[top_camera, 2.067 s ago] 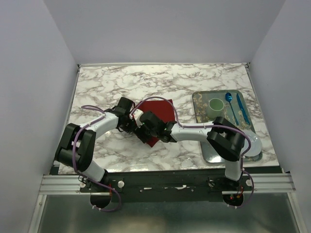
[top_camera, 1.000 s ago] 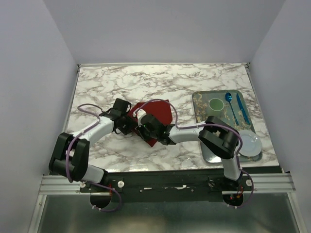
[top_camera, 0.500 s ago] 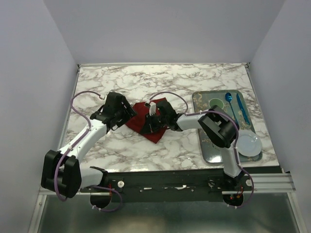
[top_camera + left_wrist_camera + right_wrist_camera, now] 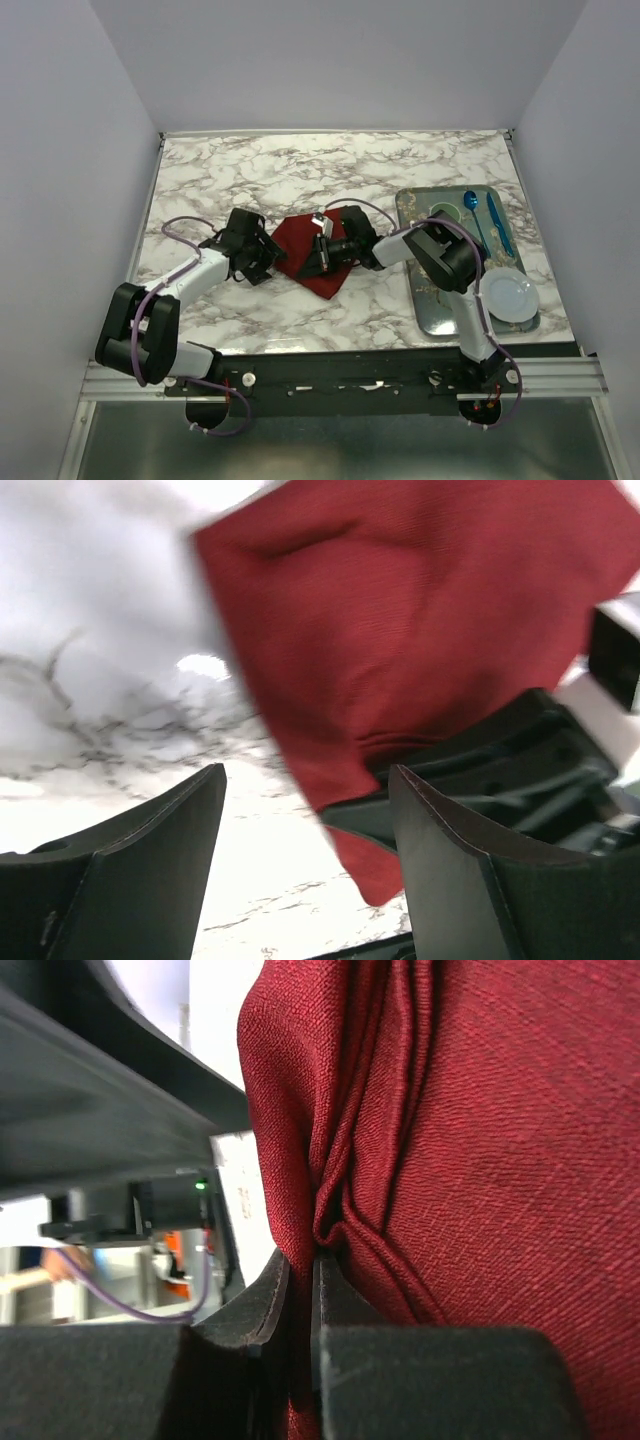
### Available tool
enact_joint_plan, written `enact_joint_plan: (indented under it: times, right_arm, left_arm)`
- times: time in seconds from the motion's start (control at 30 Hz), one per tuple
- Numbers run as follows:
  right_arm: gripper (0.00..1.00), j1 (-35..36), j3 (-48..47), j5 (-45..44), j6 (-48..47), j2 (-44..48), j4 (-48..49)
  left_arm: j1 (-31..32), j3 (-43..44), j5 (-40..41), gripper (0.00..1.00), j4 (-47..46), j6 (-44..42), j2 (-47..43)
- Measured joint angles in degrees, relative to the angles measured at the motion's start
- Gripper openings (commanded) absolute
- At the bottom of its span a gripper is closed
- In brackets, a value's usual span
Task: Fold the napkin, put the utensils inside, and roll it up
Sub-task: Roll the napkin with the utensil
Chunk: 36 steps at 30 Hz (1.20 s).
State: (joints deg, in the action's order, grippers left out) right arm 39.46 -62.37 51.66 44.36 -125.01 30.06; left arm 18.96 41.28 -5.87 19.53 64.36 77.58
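Note:
The dark red napkin (image 4: 303, 243) lies bunched on the marble table, left of the tray. My right gripper (image 4: 320, 256) reaches in from the right and is shut on a gathered fold of the napkin (image 4: 480, 1160); the cloth is pinched between the pads (image 4: 303, 1272). My left gripper (image 4: 266, 260) sits at the napkin's left edge with its jaws open and nothing between them. In the left wrist view the gripper (image 4: 308, 790) frames bare table, and the napkin (image 4: 420, 630) hangs just beyond. The utensils, a blue spoon (image 4: 471, 203) and a blue piece (image 4: 498, 224), lie on the tray.
A metal tray (image 4: 418, 196) stands at the right with a small green dish (image 4: 443, 213) on it. A white plate (image 4: 510, 294) rests at its near end. Purple cables loop over both arms. White walls close in the table.
My left gripper has opened at the napkin's left edge. The right gripper has closed on the cloth.

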Motion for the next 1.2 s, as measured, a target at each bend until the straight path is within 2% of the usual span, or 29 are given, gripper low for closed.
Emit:
enact_joint_plan:
  times: [0.2,0.43,0.53,0.57,0.63,0.67,0.73,0.77,0.87,1.03,1.07,1.2]
  right_arm:
    - [0.01,-0.4,1.4,1.8,7.4,-2.1,7.8]
    - [0.01,-0.5,1.5,2.1,9.2,-2.5,9.3]
    - [0.01,-0.5,1.5,2.0,9.1,-2.5,9.2]
    - [0.01,-0.5,1.5,2.0,9.0,-2.5,9.1]
    - [0.01,-0.5,1.4,2.0,8.9,-2.5,8.8]
    - [0.02,-0.5,1.2,2.1,8.6,-2.5,8.4]
    - [0.02,-0.5,0.5,2.1,7.6,-2.5,6.8]
    - [0.04,-0.5,0.1,2.1,6.8,-2.5,5.8]
    - [0.1,-0.5,-1.5,1.9,3.4,-2.4,1.7]
    - [0.25,-0.3,-5.0,-1.1,-6.7,0.1,-11.2]
    - [0.32,-0.2,-5.6,-2.2,-8.6,0.7,-13.8]
    - [0.48,1.0,-8.4,-8.3,-17.6,3.8,-25.5]
  left_arm:
    - [-0.1,-3.4,-0.5,0.72,-1.1,6.1,1.9]
    - [-0.1,-3.4,-0.9,0.65,-6.5,9.6,4.4]
    - [-0.1,-3.8,-1.4,0.5,-10.1,11.0,5.7]
    - [-0.1,-4.2,-1.6,0.42,-11.1,11.1,6.1]
    - [-0.1,-4.6,-1.7,0.35,-12.4,11.8,6.8]
    - [-0.1,-4.7,-1.6,0.26,-12.8,11.8,7.0]
    - [-0.1,-5.0,-1.6,0.18,-13.5,11.8,7.1]
    - [-0.1,-5.0,-1.4,0.12,-13.8,11.7,7.1]
    - [-0.1,-5.1,-1.0,0.0,-14.0,11.0,7.1]
    - [-0.1,-5.1,-1.0,0.0,-14.1,10.4,7.1]
    - [-0.1,-5.1,-0.9,0.0,-14.1,10.4,7.1]
    - [0.7,-4.3,-0.1,0.0,-13.2,9.9,7.2]
